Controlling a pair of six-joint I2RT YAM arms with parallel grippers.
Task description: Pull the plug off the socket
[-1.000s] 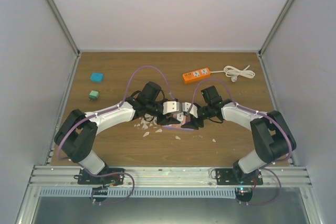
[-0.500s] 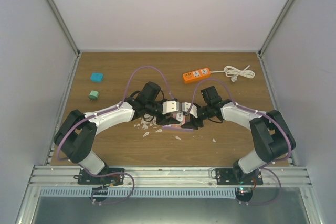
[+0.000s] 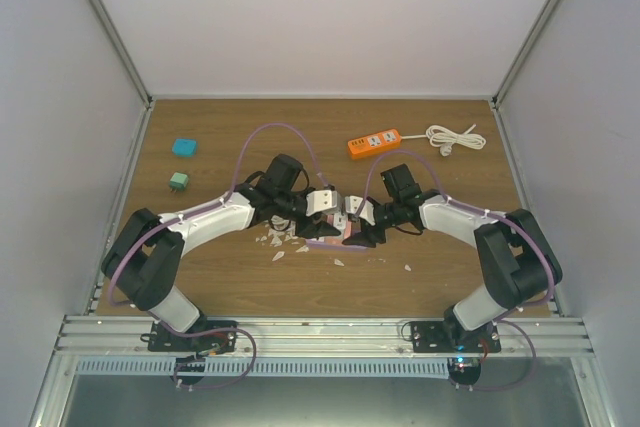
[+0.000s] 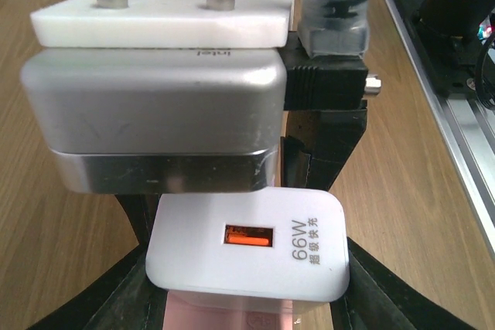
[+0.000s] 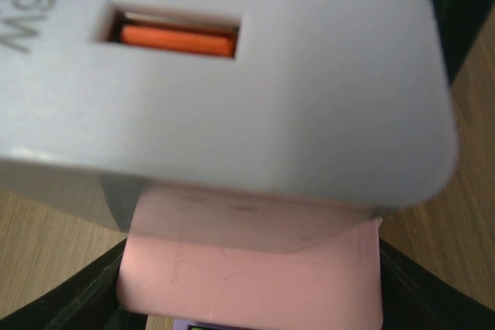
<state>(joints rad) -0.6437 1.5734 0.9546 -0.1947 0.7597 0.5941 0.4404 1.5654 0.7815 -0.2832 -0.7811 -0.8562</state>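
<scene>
At the worktop [image 3: 450, 267] centre, plug [image 4: 247, 249] sits atop pink socket [image 5: 251, 268], axis judged upright; left hand [image 4: 247, 303] grips plug, right hand [image 5: 251, 299] grips socket, so the pull should run upward

soft even light, blurry close-ups

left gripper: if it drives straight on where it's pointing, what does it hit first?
The white charger, gripped in its jaws and seated on the pink socket. Just beyond it, likely the right wrist's silver camera; depth is unclear.
</scene>
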